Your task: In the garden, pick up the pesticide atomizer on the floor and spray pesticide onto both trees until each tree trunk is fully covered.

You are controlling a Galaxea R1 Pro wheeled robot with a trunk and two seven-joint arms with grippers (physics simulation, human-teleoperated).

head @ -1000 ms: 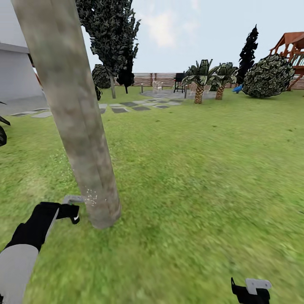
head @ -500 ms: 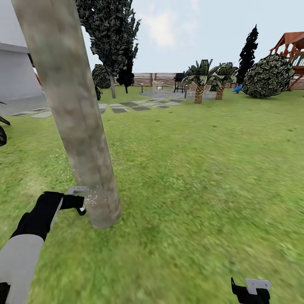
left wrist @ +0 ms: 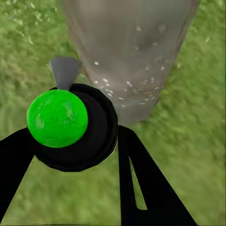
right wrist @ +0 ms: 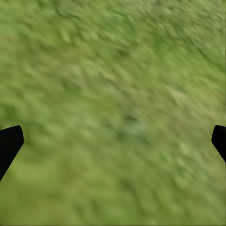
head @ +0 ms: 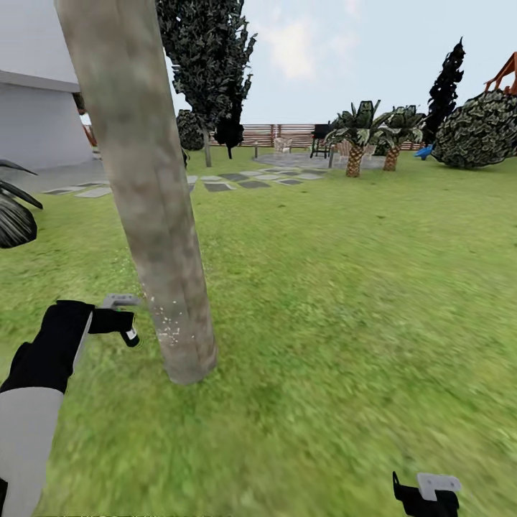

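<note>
Head view: left gripper (head: 123,321) clamps the pesticide atomizer (left wrist: 70,125) just beside the speckled tree trunk (head: 151,194); palms (head: 355,140) and fence (head: 287,133) far behind it; right gripper (right wrist: 113,141) fingers spread wide.

pesticide atomizer (left wrist: 70,125) – dark bottle, green spot, whitish nozzle, sitting gripped in left claw (head: 122,327), pointing at trunk | tree trunk (head: 147,187) – grey-beige, leaning slightly, white droplets speckling its lower part | second tree (head: 208,64) standing far off.

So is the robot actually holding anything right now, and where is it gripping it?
Yes: the left gripper holds the pesticide atomizer by its dark body, between both fingers. The right gripper is open over grass, empty.
</note>
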